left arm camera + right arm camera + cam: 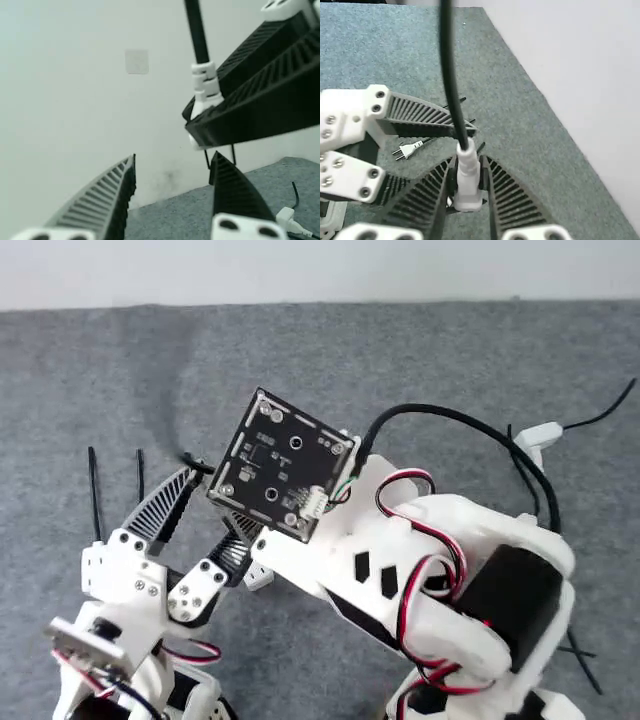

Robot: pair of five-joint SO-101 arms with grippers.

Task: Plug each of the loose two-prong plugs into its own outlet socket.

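My right gripper [468,166] is shut on a white two-prong plug [466,186] whose black cable [449,75] runs up past the camera. The left wrist view has that plug [202,92] hanging between the right arm's black fingers [260,105], just above my open, empty left gripper [175,159]. From above, the left gripper [213,508] sits beside the right arm's wrist board [285,465], which hides the right gripper. A second small white plug [410,148] lies loose on the grey carpet [380,45]. A white socket can be made out beside the left gripper.
Another white plug [540,434] with a thin black cable lies at the carpet's back right, also in the left wrist view [287,217]. Two thin black strips [95,490] stand at the left. A white wall [320,270] borders the far edge.
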